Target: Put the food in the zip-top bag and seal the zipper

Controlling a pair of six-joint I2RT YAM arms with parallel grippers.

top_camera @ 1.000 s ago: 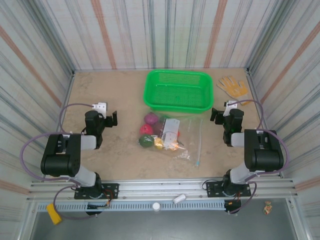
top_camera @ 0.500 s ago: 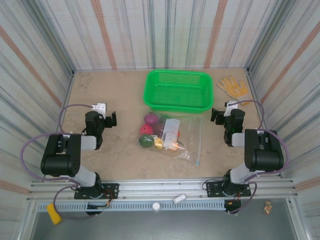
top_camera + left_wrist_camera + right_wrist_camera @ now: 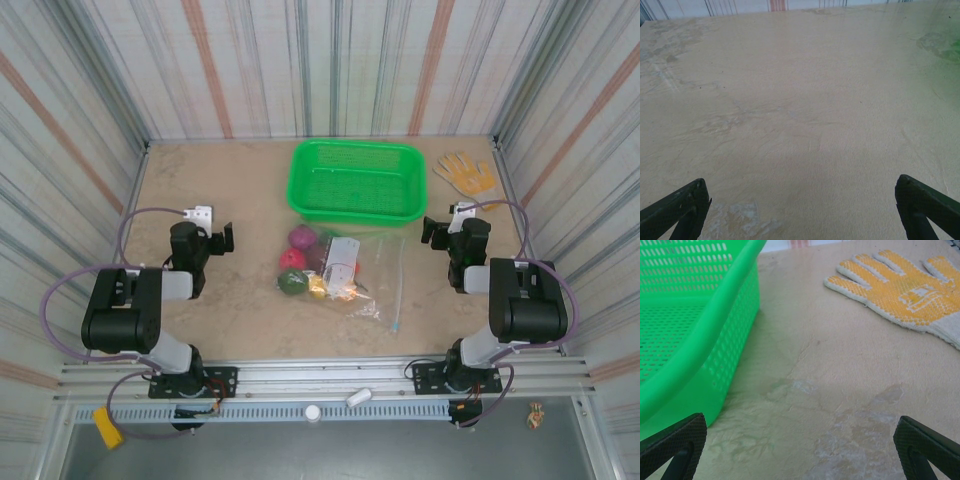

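Part of the job is left to do. Some food [image 3: 292, 258] lies in a clear bag near the middle of the table [image 3: 200, 180], just in front of the tray [image 3: 300, 190]. I can pick out a purple piece, a pink-red piece and a dark green piece, all close together and inside the bag [image 3: 375, 265].

The bag's empty part lies flat just to the right of them. A yellow piece and some orange bits sit at its left edge. They are inside the bag too, though the plastic is crinkly.

The zipper [image 3: 400, 285] is a thin pale strip on the bag's right side, running toward the near edge of the table. I cannot tell if it is closed.

The left gripper [image 3: 226, 238] hangs over bare table near the left edge, well apart from the food. Its fingers are spread wide and hold nothing. The right gripper [image 3: 430, 229] is near the right edge, by the tray and in front of the glove [image 3: 464, 172]. It is spread wide too, with nothing in it.

So the pieces are already in, and the zipper needs to be shut.
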